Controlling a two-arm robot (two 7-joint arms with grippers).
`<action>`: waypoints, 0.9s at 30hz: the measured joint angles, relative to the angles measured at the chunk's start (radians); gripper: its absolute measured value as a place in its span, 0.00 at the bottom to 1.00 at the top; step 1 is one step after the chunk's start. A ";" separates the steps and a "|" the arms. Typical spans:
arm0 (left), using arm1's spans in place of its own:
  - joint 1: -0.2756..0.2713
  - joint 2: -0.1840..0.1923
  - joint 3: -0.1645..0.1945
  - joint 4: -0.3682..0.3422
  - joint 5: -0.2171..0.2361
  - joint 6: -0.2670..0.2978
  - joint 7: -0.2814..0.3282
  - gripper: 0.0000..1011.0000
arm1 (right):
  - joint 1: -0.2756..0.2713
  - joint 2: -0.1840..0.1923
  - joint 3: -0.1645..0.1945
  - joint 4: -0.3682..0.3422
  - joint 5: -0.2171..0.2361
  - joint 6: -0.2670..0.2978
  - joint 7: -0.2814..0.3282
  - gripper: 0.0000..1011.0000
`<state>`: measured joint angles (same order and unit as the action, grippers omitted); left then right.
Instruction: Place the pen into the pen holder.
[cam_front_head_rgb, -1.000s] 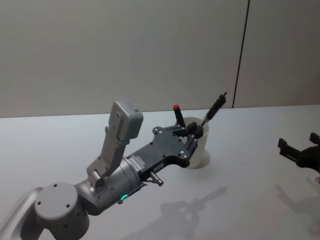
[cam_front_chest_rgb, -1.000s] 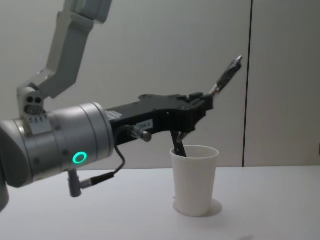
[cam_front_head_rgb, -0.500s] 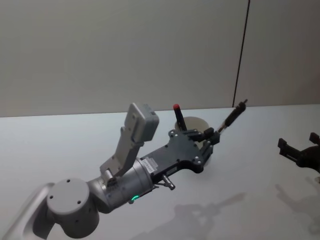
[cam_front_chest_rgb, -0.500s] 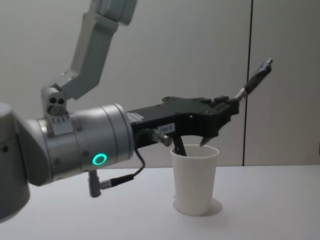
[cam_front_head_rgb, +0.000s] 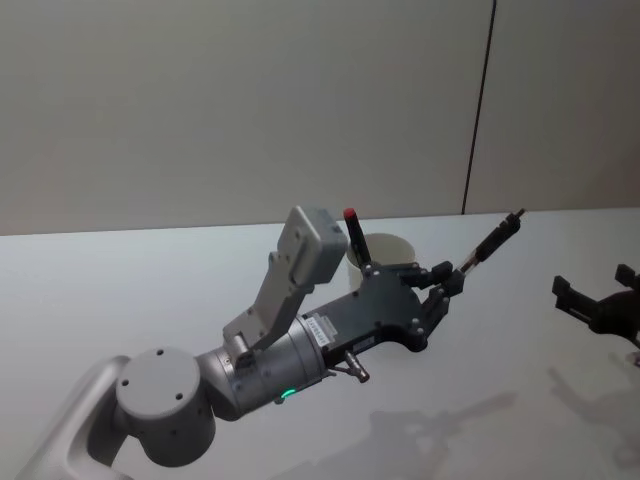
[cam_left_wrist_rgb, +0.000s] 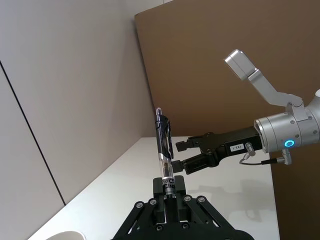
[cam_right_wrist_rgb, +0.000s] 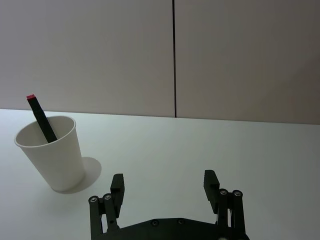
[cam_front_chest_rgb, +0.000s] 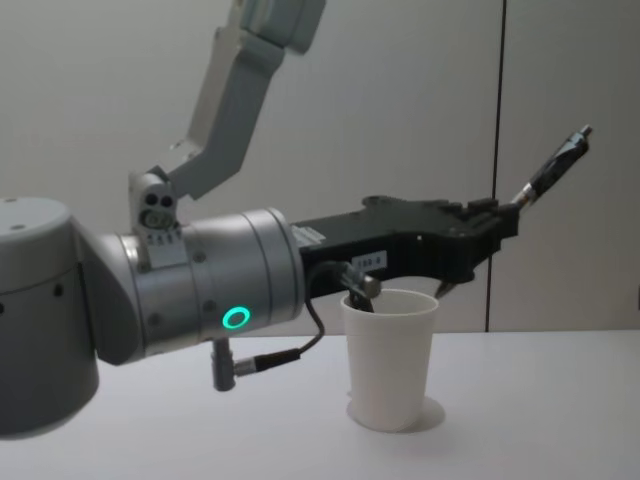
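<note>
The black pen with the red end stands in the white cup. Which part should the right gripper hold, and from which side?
Probably the bare upper shaft of the black pen, just below its red end, coming from above: the rest sits inside the white cup, leaning on its rim. The right gripper is open; the left gripper holds another pen near the cup.

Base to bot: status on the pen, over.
Left claw shut on the pen, raised, above and right of the pen holder. Pen tilted, not in. Right claw open, idle at right. Red-tipped pen already in holder.
</note>
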<state>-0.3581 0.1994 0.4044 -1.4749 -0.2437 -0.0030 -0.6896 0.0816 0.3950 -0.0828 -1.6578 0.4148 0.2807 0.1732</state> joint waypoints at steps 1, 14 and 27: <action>-0.001 -0.001 0.001 0.002 0.001 0.000 -0.001 0.14 | 0.000 0.000 0.000 0.000 0.000 0.000 0.000 0.99; -0.013 -0.012 0.012 0.014 0.013 0.000 -0.009 0.14 | 0.000 0.000 0.000 0.000 0.000 0.000 0.000 0.99; -0.018 -0.016 0.016 0.019 0.017 -0.001 -0.012 0.14 | -0.014 0.011 0.005 -0.005 0.008 -0.043 0.042 0.99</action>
<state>-0.3758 0.1835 0.4205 -1.4561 -0.2271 -0.0040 -0.7016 0.0679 0.4059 -0.0774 -1.6627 0.4232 0.2379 0.2149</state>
